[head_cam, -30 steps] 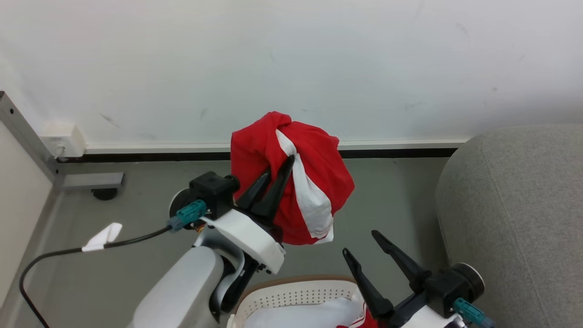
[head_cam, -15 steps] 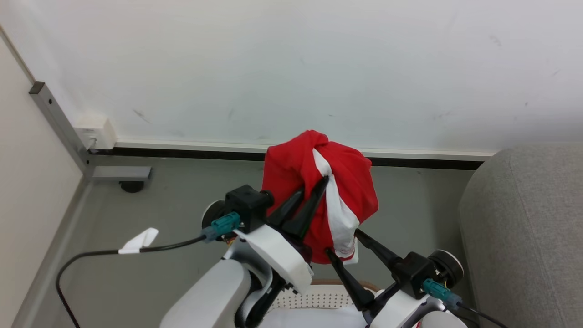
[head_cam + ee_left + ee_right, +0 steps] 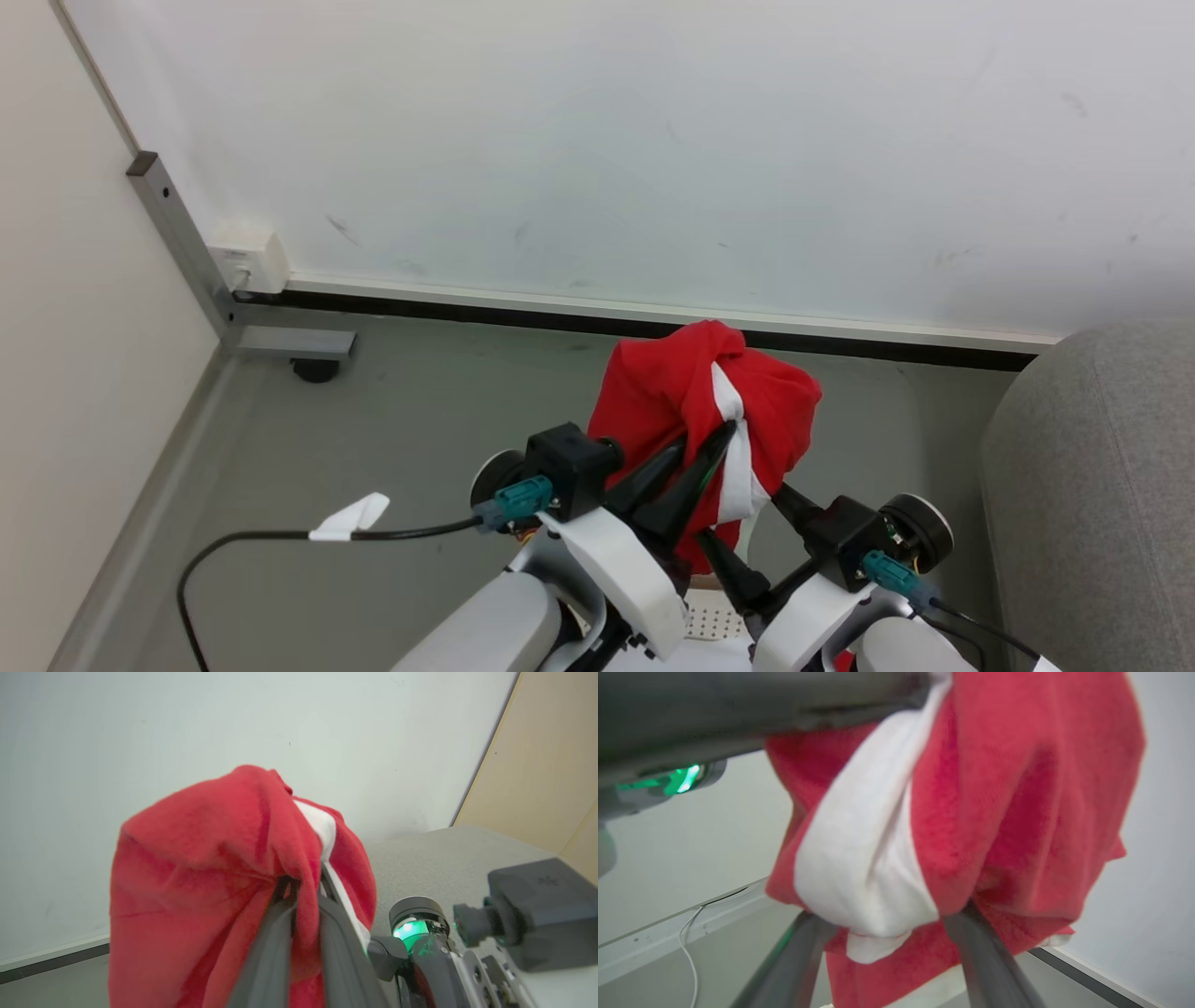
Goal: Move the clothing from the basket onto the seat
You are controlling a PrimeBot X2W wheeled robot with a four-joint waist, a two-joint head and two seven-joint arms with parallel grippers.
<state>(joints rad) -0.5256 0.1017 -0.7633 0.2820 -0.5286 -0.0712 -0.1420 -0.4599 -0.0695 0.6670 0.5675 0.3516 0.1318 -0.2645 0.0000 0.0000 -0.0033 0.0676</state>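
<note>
Head view: the clothing (image 3: 653, 401), a soft red piece with a broad white stripe, hangs as a rounded, wrinkled bundle just below the centre. The left gripper (image 3: 707, 434) rises from 6 o'clock, its dark tapered fingers pointing to 1 o'clock, and its jaws are pressed together on a fold of the cloth. The right gripper (image 3: 742, 511), at 5 o'clock of the bundle, points to 11 o'clock with jaws spread wide, and the bundle's lower end hangs between them. A bit of the perforated white basket (image 3: 705, 621) shows at 6 o'clock, and the grey woven seat (image 3: 1092, 485) is at 4 o'clock.
</note>
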